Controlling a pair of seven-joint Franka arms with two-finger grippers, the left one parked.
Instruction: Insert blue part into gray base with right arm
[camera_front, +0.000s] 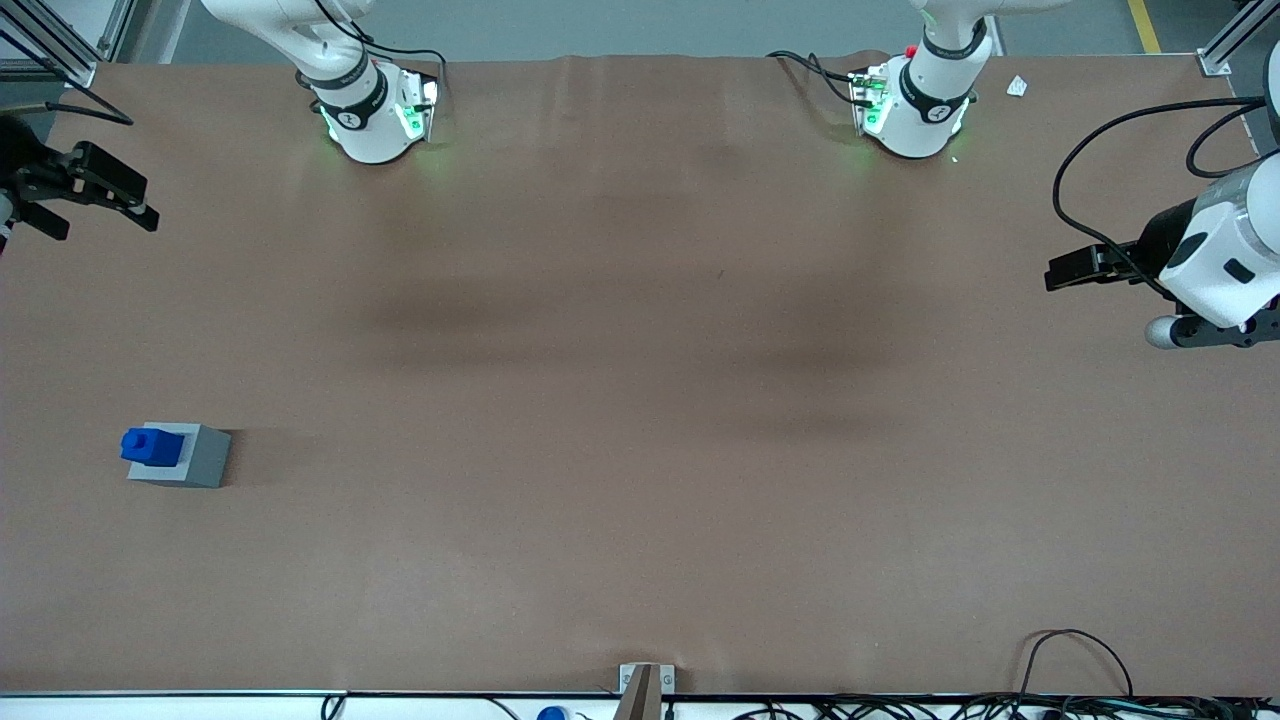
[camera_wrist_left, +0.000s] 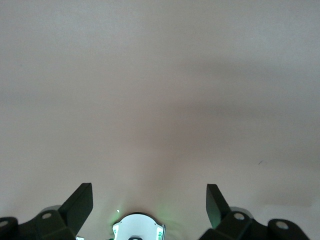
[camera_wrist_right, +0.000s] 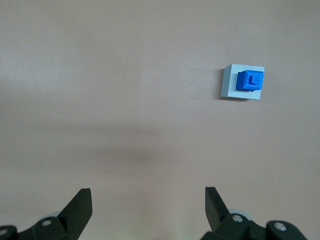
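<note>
Blue part is seated on top of the gray base, toward the working arm's end of the surface. The pincer is held wide open and empty, well apart from both.

Desk: broad, covered with a matte brown sheet that fills nearly the whole front view
Sheet surface: faint creases along the edge farthest from the front camera
Shadows: soft dark bands across the middle of the desk
Light: even and diffuse, no hard-edged shadows
Floor: smooth gray, farther from the front camera than the desk
Floor marking: yellow stripe toward the parked arm's end
Frame: aluminium profiles at the desk's corners farthest from the front camera
Near edge: white rim with a small metal bracket at its middle
Cables: black loops on the near edge toward the parked arm's end
Paper scrap: small, white, on the sheet
</note>
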